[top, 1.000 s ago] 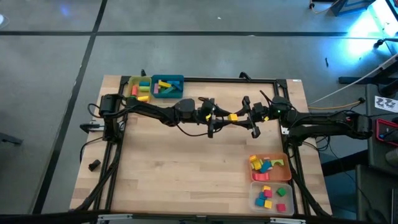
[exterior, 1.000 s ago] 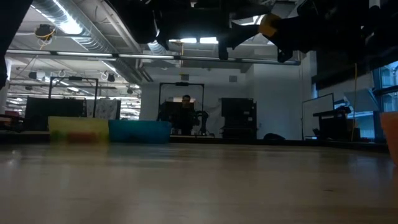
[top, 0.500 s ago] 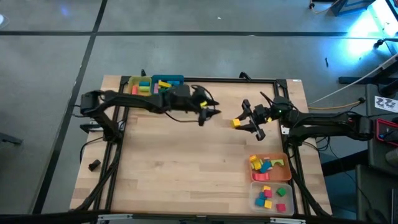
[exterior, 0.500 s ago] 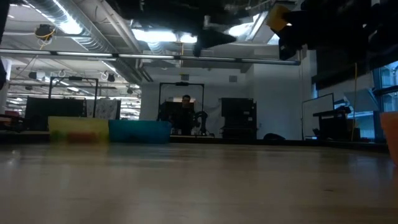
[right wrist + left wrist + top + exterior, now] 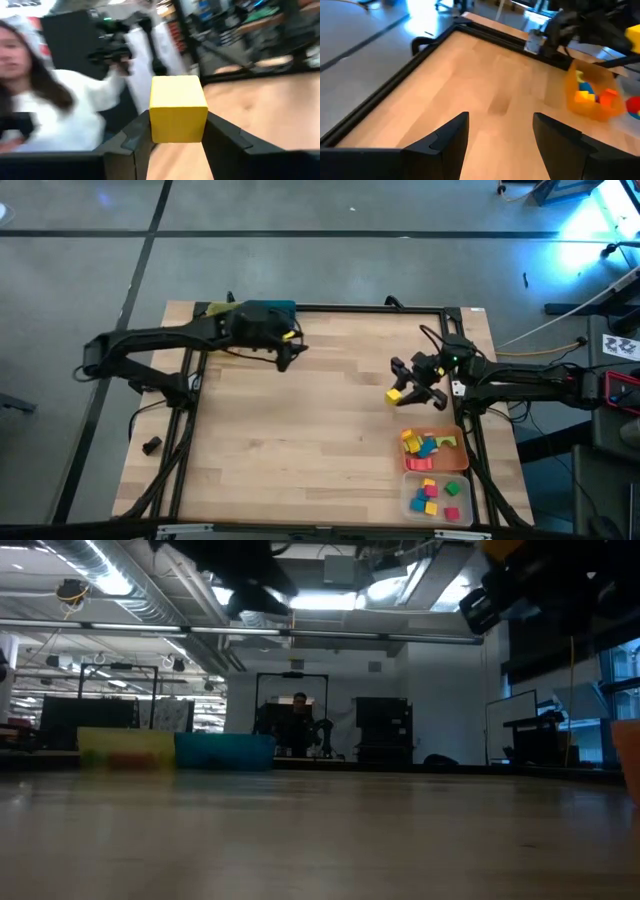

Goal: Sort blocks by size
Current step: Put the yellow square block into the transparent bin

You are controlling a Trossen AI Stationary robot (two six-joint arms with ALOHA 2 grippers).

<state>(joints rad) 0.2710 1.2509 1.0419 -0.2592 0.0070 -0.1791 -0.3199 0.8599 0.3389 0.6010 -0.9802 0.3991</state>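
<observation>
A yellow cube block [image 5: 178, 109] sits between the fingers of my right gripper [image 5: 398, 392], which is shut on it above the table's right side. It also shows in the high view as a yellow cube [image 5: 395, 395]. My left gripper [image 5: 500, 135] is open with nothing between its fingers, and hangs near the far left corner [image 5: 287, 352]. More blocks lie in the orange tray [image 5: 452, 444] and the clear tray [image 5: 462, 502] at the near right. The left arm hides most of the teal tray [image 5: 272, 307] and yellow tray [image 5: 212, 310]. My right gripper pinches the yellow cube by two opposite sides [image 5: 154, 120] between its two fingers. The fingers lie about level and reach in from the table's right. The cube is lifted clear of the table.
A black frame [image 5: 330, 308] runs round the wooden table [image 5: 300, 440]. The yellow tray [image 5: 125, 748] and teal tray [image 5: 225, 750] stand side by side at the far left. A person in white [image 5: 65, 100] stands beyond the table.
The two grippers met at the table's middle, the yellow cube between them. My left gripper has since drawn back up toward the far left corner without it. My right gripper has turned and carried the cube a little toward the near edge.
</observation>
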